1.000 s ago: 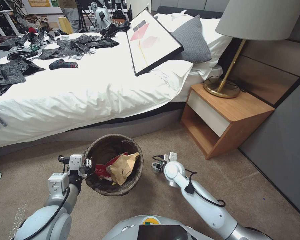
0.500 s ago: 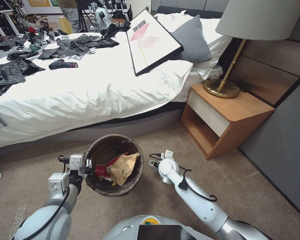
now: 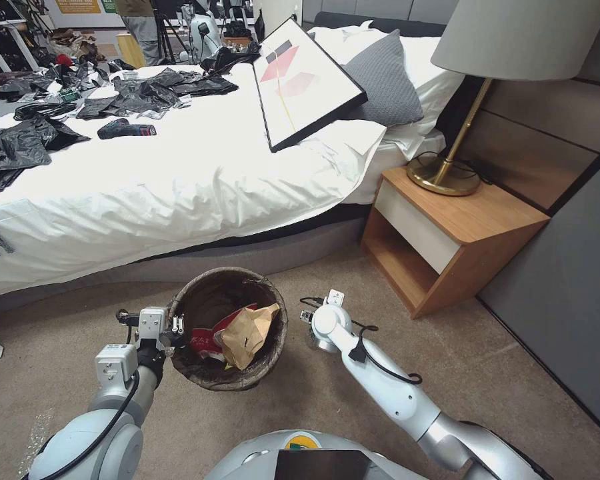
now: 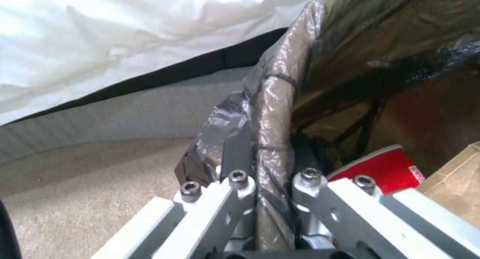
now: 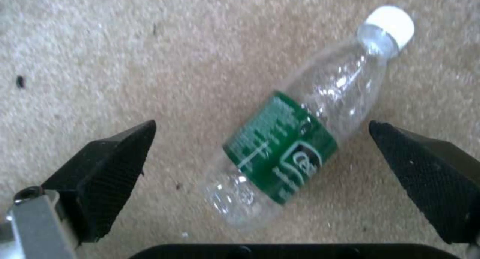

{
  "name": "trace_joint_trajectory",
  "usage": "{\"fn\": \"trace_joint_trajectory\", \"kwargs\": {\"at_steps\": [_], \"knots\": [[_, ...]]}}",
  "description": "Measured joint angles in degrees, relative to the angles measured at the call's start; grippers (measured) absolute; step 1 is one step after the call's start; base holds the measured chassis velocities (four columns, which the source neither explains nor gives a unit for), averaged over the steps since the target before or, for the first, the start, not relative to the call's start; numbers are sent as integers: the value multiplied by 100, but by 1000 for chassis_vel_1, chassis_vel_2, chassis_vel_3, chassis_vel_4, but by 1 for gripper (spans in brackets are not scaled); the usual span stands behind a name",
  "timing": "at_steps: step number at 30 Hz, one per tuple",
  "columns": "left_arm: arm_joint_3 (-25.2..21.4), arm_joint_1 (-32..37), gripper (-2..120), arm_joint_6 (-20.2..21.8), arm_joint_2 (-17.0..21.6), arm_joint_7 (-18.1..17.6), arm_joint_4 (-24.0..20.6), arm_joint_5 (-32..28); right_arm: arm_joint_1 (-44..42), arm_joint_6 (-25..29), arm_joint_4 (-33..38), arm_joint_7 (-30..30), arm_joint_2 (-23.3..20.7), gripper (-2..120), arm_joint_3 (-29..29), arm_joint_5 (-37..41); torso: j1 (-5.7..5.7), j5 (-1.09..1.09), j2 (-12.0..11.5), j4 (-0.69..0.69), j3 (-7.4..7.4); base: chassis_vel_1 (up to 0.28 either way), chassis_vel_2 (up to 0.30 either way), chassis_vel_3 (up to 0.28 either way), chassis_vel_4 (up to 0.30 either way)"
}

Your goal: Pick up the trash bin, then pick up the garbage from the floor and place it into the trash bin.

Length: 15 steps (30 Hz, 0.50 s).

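The trash bin (image 3: 271, 301), round with a dark liner folded over its rim, stands on the carpet in front of the bed. Inside lie a tan paper bag (image 3: 247, 337) and a red-and-white wrapper (image 3: 203, 341). My left gripper (image 3: 175, 328) is shut on the bin's left rim; the left wrist view shows its fingers (image 4: 235, 187) clamping the lined rim (image 4: 275, 113). To the right of the bin, my right wrist (image 3: 325, 323) points down at the floor. My right gripper (image 5: 261, 128) is open above a clear bottle (image 5: 280, 150) with a green label and a white cap, which lies between its fingers, untouched.
The bed (image 3: 180, 180) with black bags and a framed picture (image 3: 307, 80) runs across the back. A wooden nightstand (image 3: 447, 233) with a lamp (image 3: 447, 177) stands at the right. Bare carpet (image 3: 487, 373) lies right of the arm.
My right arm has reached forward and a little left, closer to the bin. The left arm and the bin have not moved.
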Motion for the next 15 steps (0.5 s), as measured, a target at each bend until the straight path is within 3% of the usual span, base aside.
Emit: {"fn": "trace_joint_trajectory", "kwargs": {"at_steps": [15], "knots": [[-3,-66,2,5,-25,5,0,-7,195,40,-366,136,149,100,-15,-49,0,0,0,0,0,0,0,0,0]]}}
